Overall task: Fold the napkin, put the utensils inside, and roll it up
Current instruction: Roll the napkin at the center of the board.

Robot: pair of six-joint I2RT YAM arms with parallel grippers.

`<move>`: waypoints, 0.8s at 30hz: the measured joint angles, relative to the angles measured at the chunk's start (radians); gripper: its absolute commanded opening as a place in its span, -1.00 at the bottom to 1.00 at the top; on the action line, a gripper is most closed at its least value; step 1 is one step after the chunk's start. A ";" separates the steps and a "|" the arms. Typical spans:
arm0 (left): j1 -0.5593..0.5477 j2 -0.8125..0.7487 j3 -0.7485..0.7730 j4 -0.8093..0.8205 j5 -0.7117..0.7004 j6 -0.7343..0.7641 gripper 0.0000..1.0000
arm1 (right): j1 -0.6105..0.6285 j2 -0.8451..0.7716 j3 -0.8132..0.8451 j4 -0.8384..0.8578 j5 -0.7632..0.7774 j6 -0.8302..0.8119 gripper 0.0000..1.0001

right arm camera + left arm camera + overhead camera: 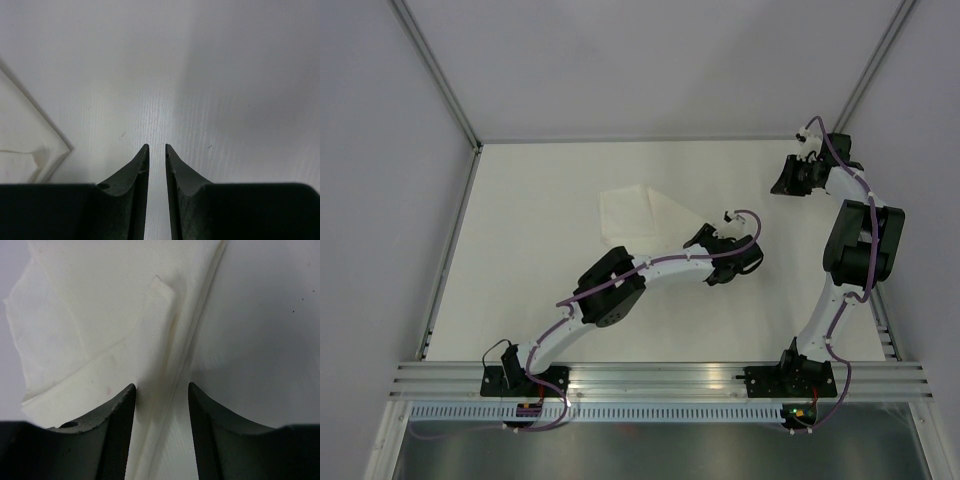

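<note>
Left gripper [161, 386] is seen half open. Its jaws straddle a raised fold ridge along the right-hand edge of the napkin [638, 213], with cloth between the fingers and no pinch evident. The napkin lies mid-table [540, 300], already doubled into overlapping layers, and its near-right corner is hidden under the left wrist in the top view. Farther out, the right gripper [157, 146] is held over bare tabletop toward the far right, well apart from the cloth. Its jaws are narrowed to a slit and nothing is held. No cutlery is seen in any view. Risks: if the jaws are closed here, only the top flap may be caught, so the fold would peel open when lifted. If the whole stack is caught off-centre, the thin sheet is likely to be dragged and bunched. The fingertips could also scrape the table. Rolling would be premature while no utensils are located. The layered flaps and crease ridge are shown best by the left wrist view; in the top view they are washed out, white on off-white. The right jaw gap can be judged only from its own wrist view. Arm spacing is given by the top view alone.
</note>
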 measured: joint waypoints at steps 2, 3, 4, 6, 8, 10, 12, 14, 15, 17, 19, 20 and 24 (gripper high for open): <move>0.004 0.000 -0.001 0.001 0.003 0.000 0.01 | 0.000 0.000 -0.002 0.000 -0.002 0.001 -0.51; 0.006 0.000 -0.002 0.001 0.003 0.000 0.01 | -0.001 0.000 -0.002 0.000 -0.003 0.001 -0.51; 0.009 0.000 -0.004 0.002 0.002 0.000 0.00 | -0.002 0.000 -0.002 0.000 -0.003 0.001 -0.51; 0.013 0.000 -0.007 0.005 0.002 0.000 -0.03 | -0.004 0.000 -0.002 0.000 -0.003 0.002 -0.52; 0.016 0.000 -0.013 0.008 0.001 0.000 -0.06 | -0.006 0.000 -0.002 0.000 -0.003 0.002 -0.53; 0.016 -0.002 -0.022 0.018 -0.001 0.000 -0.07 | -0.007 0.000 -0.002 0.000 -0.003 0.002 -0.53; 0.016 -0.006 -0.036 0.034 -0.005 0.000 -0.10 | -0.007 0.000 -0.002 0.000 -0.004 0.002 -0.53; 0.016 -0.016 -0.058 0.055 -0.005 0.000 -0.13 | -0.006 0.000 -0.002 0.000 -0.006 0.002 -0.54; 0.016 -0.023 -0.071 0.067 -0.004 0.000 -0.13 | -0.006 0.000 -0.002 0.000 -0.006 0.002 -0.54; 0.016 -0.031 -0.087 0.085 -0.002 0.000 -0.14 | -0.007 0.000 -0.002 0.000 -0.006 0.002 -0.56; 0.016 -0.034 -0.095 0.095 0.001 0.001 -0.15 | -0.007 0.000 -0.003 0.000 -0.006 0.002 -0.57; 0.016 -0.036 -0.100 0.100 0.002 0.002 -0.16 | -0.007 0.000 -0.003 0.000 -0.006 0.002 -0.57; 0.019 -0.053 -0.129 0.132 0.020 0.009 -0.19 | -0.008 0.000 -0.006 0.000 -0.006 0.002 -0.60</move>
